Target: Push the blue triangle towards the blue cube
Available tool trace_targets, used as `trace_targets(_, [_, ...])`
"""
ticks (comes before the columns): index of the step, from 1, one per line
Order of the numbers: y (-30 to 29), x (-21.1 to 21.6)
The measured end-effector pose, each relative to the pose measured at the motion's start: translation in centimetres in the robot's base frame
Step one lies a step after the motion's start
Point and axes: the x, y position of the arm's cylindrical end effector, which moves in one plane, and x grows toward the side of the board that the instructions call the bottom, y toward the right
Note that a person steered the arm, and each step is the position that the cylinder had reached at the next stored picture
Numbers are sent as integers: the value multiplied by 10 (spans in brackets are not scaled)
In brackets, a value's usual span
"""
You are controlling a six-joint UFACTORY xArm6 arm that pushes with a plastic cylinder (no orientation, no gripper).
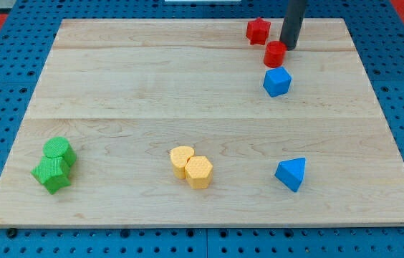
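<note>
- While the wooden board (188, 86) lay flat and took up most of the view, every block on it sat loose, free to be slid.
- Rising out of frame at the far right, the dark rod ended in my tip (287, 47), which rested just right of the red cylinder (275, 54); it had no jaws to open or close and held nothing.
- Near left, two green blocks (56, 165) sat touching; near the middle, two yellow blocks (192, 166) did too, their shapes hard to make out.
- The blue cube (276, 82) lay just nearer than the red cylinder, probably not touching it.
- A red block (258, 30), perhaps a star, sat at the far edge.
- The blue triangle (291, 174) lay near right, well apart from my tip, with the cube between, so I judged the tip had to go round to its near side.
</note>
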Motion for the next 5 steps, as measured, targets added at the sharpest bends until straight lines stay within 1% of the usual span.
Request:
trace_targets(2, [-30,1])
trace_targets(3, [24,1])
trace_targets(4, [85,20])
trace_targets(5, [101,80])
